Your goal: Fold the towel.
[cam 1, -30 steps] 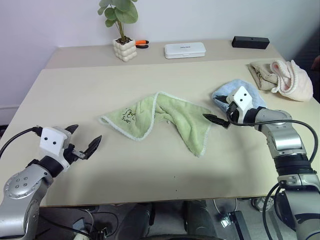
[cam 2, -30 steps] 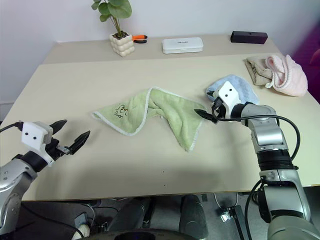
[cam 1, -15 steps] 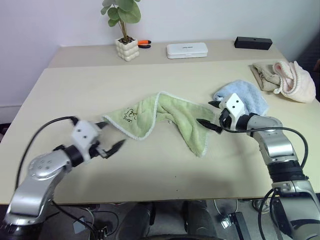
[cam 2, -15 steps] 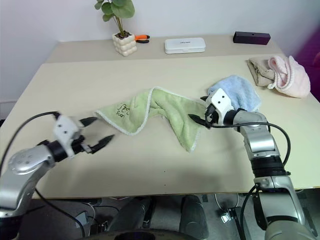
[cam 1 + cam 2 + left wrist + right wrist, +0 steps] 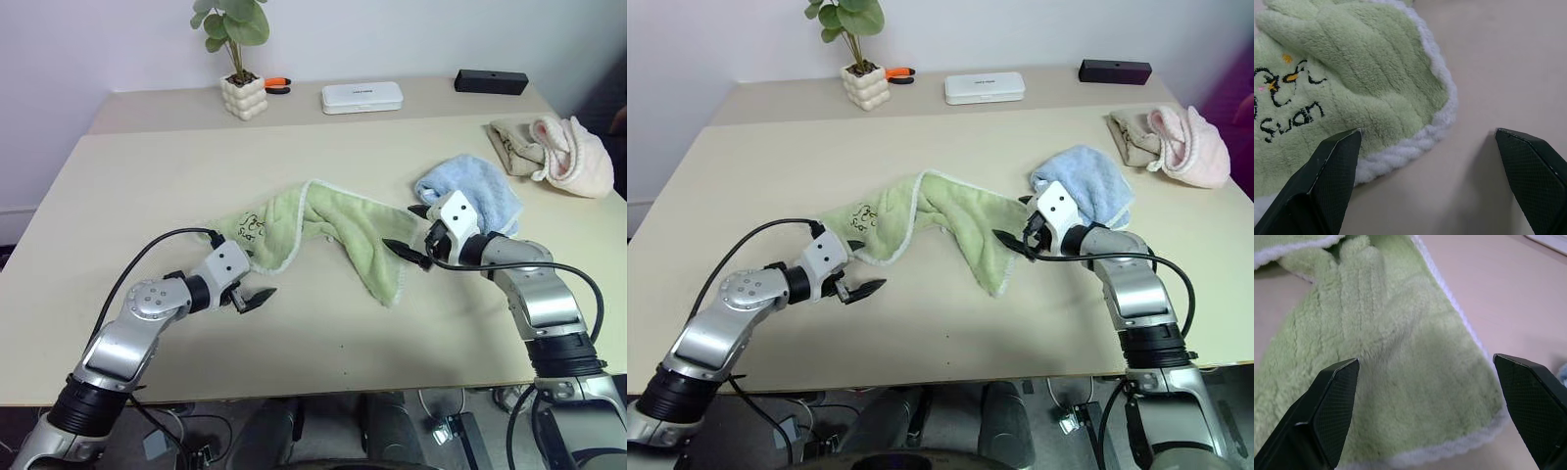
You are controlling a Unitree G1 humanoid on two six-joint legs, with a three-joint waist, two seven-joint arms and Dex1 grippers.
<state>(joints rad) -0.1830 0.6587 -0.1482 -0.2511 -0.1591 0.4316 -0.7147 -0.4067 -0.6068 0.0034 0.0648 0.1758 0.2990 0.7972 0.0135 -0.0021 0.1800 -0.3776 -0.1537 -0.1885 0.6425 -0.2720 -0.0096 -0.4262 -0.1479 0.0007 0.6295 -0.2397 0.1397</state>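
My two claws, both spread wide and empty: my left gripper (image 5: 247, 286) at the near left corner of the one rumpled light green terry towel (image 5: 323, 230), my right gripper (image 5: 411, 235) at its right edge. The towel lies mid-table on the beige wooden table (image 5: 294, 333). Just behind my right claw sits one bunched light blue towel (image 5: 482, 196). Farther right, one pink and beige cloth heap (image 5: 556, 154). At the back: one white potted plant (image 5: 242, 83), one flat white box (image 5: 362, 97), one black bar (image 5: 490, 82).
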